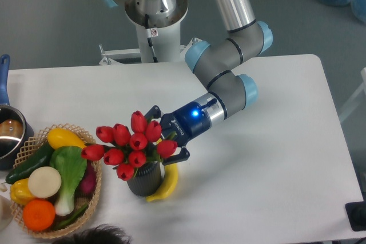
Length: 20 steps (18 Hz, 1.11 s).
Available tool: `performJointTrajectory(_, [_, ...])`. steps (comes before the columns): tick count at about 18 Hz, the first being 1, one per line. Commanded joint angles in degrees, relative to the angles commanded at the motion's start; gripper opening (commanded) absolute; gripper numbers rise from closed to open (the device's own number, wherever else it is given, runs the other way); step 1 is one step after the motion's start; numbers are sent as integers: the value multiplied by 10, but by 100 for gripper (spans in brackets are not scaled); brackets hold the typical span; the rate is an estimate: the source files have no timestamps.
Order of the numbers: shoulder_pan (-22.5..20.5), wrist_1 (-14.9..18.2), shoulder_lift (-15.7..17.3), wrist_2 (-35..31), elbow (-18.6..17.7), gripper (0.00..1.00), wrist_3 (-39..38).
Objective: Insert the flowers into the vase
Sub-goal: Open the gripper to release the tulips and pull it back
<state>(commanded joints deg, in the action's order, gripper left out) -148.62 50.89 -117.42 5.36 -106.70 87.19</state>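
The flowers (130, 143), a bunch of red tulips with closed buds and green leaves, stand with their stems down in the vase (144, 180), a short dark ribbed cylinder at the table's front left. My gripper (166, 134) reaches in from the right at the level of the stems, just above the vase's mouth. Its fingers sit on either side of the bunch, one above and one below. The buds hide the stems, so whether the fingers still press on them does not show.
A yellow banana (166, 180) lies against the vase's right side. A woven basket (94, 194) of vegetables and fruit stands just left of the vase. A pot (8, 135) with a blue handle sits at the far left edge. A dark head shows at the bottom edge.
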Motion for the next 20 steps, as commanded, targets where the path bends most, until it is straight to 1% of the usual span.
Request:
performJointTrajectory(3, [-3, 0, 1, -1, -3, 69, 0])
performJointTrajectory(4, [-4, 0, 2, -1, -5, 72, 0])
performJointTrajectory(5, [-6, -1, 3, 0, -6, 80, 1])
performJointTrajectory(8, [-16, -2, 10, -1, -10, 98, 0])
performJointTrajectory(10, [-23, -2, 15, -6, -12, 100, 0])
performJointTrajectory(13, [-37, 1, 49, -73, -23, 100, -6])
performJointTrajectory(14, [-41, 1, 56, -82, -25, 100, -10])
performJointTrajectory(20, [-39, 1, 66, -85, -33, 100, -15])
